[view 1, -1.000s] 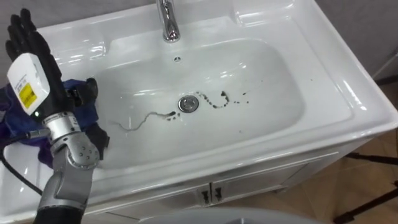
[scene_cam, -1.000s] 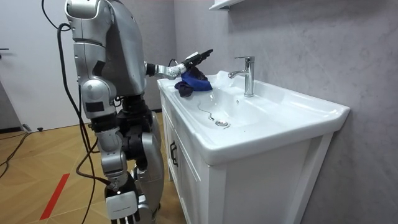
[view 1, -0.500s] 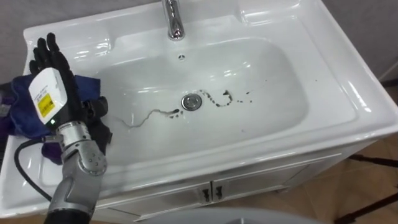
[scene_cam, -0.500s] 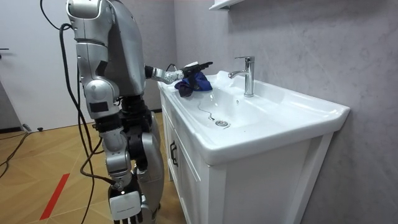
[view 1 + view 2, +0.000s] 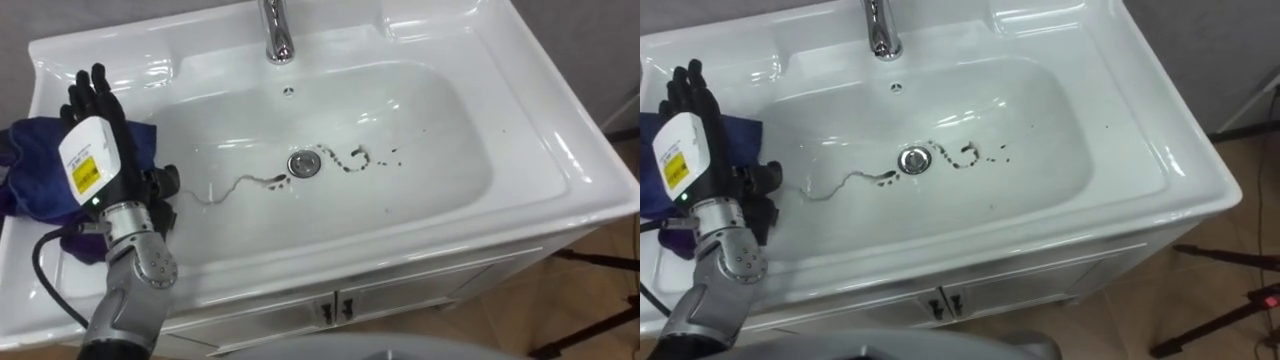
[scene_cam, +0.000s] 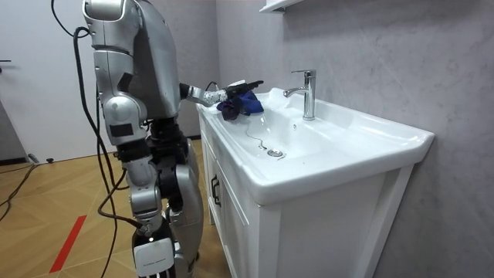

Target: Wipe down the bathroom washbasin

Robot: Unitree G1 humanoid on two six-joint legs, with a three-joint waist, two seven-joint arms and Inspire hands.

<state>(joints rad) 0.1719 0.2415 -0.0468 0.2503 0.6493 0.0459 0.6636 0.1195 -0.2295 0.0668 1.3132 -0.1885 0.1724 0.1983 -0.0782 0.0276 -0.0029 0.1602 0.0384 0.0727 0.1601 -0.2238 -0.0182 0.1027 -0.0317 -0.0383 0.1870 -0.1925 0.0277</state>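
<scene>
One hand does the work here: the left hand (image 5: 98, 150) reaches in from the lower left and lies over a blue cloth (image 5: 30, 170) at the basin's (image 5: 440, 120) left edge. We see its fingers (image 5: 90, 92) straight and close together, pointing toward the back wall, with the thumb out toward the bowl; nothing is pinched or curled round. We cannot tell whether the palm presses on the cloth or merely sits just above it. The cloth is bunched on the white tabletop (image 5: 560, 130) left of the bowl, and a dark fold of it hangs down the inner slope beside the thumb. In the bowl, a round metal drain (image 5: 303, 164) sits near the middle, below the tap (image 5: 275, 35) at the back rim. Dark marks (image 5: 355, 157) curl just right of the drain, a few specks lie farther right, and a thin wavy grey line (image 5: 232, 190) runs from the drain toward the cloth without reaching it. Under the front rim we see the cabinet (image 5: 335, 312) doors. From the room view, the robot stands upright at the end of the basin, left arm stretched out over the rim, and the right hand (image 6: 152, 259) hangs by its side; we cannot tell that hand's state.
</scene>
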